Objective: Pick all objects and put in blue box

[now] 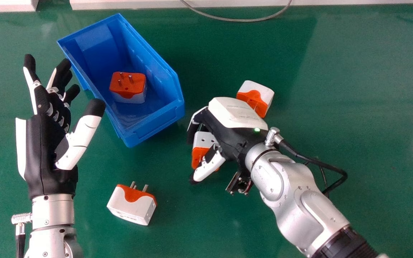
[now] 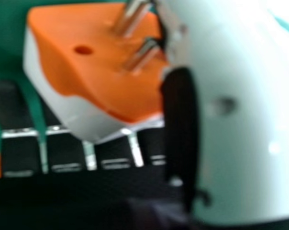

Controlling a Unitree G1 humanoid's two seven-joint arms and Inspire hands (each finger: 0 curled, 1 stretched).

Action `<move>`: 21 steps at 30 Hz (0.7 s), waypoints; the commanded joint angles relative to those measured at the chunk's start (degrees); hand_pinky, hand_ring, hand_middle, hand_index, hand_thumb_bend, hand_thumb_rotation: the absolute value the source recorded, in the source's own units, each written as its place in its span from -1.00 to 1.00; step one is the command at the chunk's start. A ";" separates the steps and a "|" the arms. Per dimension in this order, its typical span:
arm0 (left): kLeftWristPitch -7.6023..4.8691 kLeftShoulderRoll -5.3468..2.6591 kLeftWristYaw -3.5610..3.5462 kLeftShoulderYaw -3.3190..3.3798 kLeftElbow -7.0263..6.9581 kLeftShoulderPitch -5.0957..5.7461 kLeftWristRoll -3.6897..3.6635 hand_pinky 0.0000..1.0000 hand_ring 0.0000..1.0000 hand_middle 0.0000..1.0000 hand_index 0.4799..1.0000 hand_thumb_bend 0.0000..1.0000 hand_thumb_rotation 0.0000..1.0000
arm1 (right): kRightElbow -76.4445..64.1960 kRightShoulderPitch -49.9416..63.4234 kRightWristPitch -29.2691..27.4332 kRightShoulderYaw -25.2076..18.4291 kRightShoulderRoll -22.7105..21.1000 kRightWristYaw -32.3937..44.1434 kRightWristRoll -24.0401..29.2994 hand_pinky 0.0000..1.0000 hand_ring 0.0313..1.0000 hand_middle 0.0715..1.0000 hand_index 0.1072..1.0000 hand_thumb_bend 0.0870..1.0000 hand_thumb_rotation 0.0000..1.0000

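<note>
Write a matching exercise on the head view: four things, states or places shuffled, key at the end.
Things
1. Left hand
2. Right hand
3. Blue box
4. Cable

States or places
A. Around an adapter
B. Loops down from the view's top edge
C. Open, beside the box
D. Holds one boxed adapter, prongs up

Pairs: 1-C, 2-A, 3-D, 4-B

Left forearm (image 1: 53, 211) upright along the head view's left side; left hand (image 1: 34, 150) open, fingers (image 1: 31, 77) loosely extended, thumb (image 1: 79, 141) spread apart. Right arm (image 1: 285, 186) enters from the lower right corner, angled inward; right hand (image 1: 235, 129) low, back uppermost.
</note>
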 commanded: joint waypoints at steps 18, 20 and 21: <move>-1.25 0.47 2.25 0.32 -0.37 -0.34 2.09 0.79 0.87 0.84 0.67 0.67 0.14 | -30.37 5.88 -4.53 -4.72 -3.50 -1.89 0.94 -0.46 -0.27 -0.14 -0.06 -0.07 -1.00; -1.22 0.41 3.04 0.30 -0.52 -0.34 2.86 0.79 0.87 0.84 0.67 0.67 0.14 | -32.15 5.58 -5.85 -4.89 -2.80 -3.01 0.90 -0.46 -0.27 -0.14 -0.06 -0.07 -1.00; -1.07 0.38 3.10 0.26 -0.61 -0.36 2.83 0.79 0.87 0.84 0.67 0.67 0.14 | -32.58 5.32 -6.54 -4.95 -2.48 -3.53 0.93 -0.46 -0.28 -0.15 -0.06 -0.07 -1.00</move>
